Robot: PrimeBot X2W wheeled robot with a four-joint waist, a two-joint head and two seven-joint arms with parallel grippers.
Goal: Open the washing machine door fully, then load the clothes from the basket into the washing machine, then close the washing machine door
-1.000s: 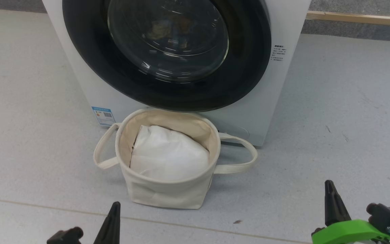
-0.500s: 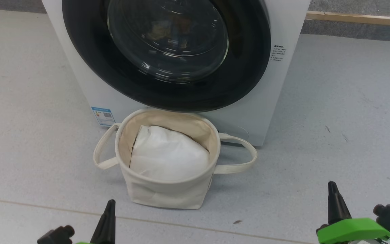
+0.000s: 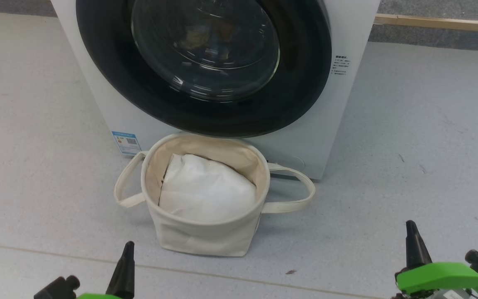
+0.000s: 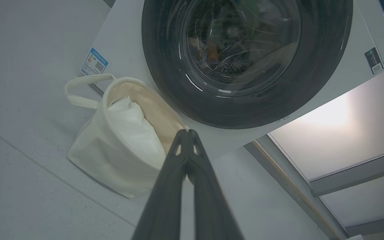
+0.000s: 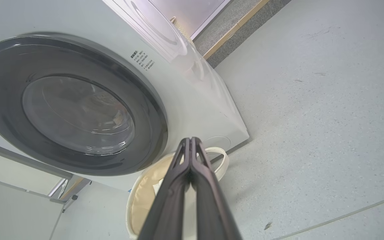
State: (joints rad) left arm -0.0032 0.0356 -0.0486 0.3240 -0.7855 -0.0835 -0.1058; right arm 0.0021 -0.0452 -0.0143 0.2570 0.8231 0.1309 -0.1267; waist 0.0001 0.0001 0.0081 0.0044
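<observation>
I can read no words anywhere. On the washing machine [image 3: 355,25], a blue label sticker [image 3: 126,142] with a QR square sits at seven o'clock from the washing machine door [image 3: 305,83]; small black print [image 3: 341,65], too fine to read, sits at three o'clock.

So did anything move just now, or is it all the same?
The left end effector slid a bit left and the right end effector a bit right, both shut and empty. The basket, white clothes and washing machine door stayed put.
</observation>
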